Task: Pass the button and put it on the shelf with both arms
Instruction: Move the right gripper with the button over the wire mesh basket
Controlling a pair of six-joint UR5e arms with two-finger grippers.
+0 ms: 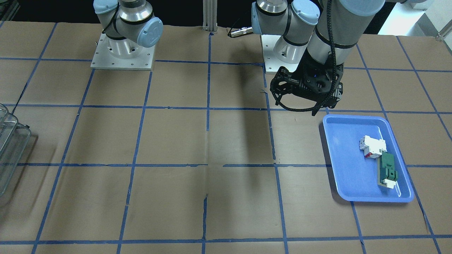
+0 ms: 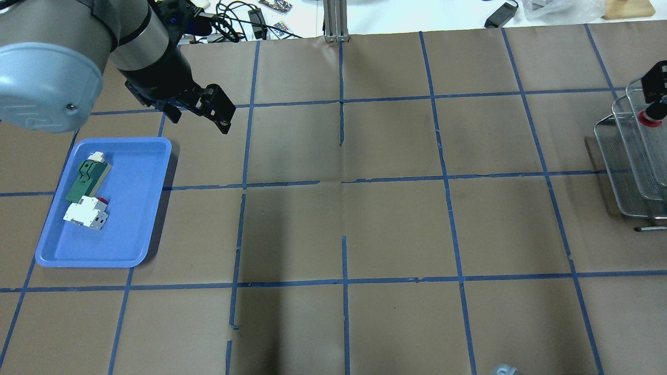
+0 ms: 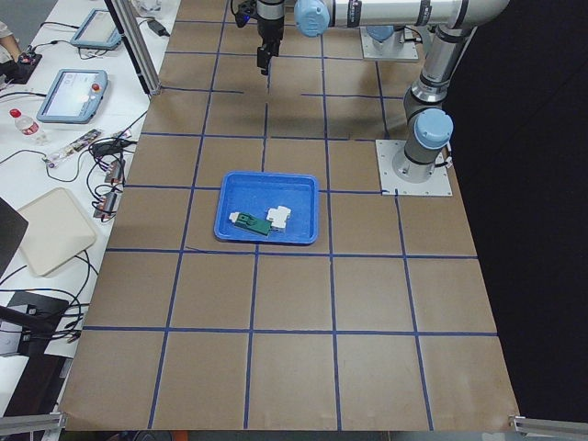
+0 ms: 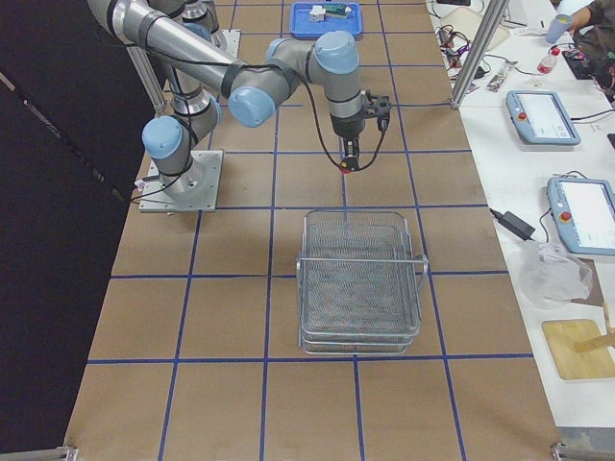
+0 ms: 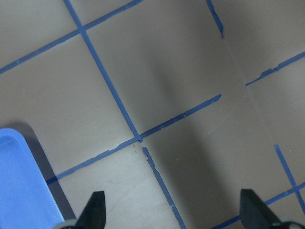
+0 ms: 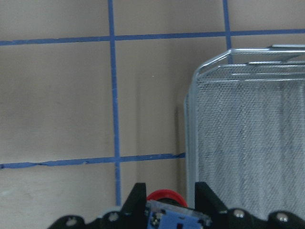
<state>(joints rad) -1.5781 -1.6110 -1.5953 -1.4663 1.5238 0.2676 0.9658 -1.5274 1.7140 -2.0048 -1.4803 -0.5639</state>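
Right end effector (image 6: 170, 193): closed on the button (image 6: 162, 196), red cap forward, held ready for placing.
Shelf (image 6: 248, 143): just beside it, not yet reached.
Left end effector (image 5: 172, 194): wide, empty, hand-over apparently done.
Blue tray (image 5: 19, 181): beside it.

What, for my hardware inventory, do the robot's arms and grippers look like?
The left arm and right arm are silver-grey tubes with rounded light-blue joint caps, on square silver base plates. A black ribbed cable runs down the left arm. The left gripper and right gripper are black, each with two slim fingers.
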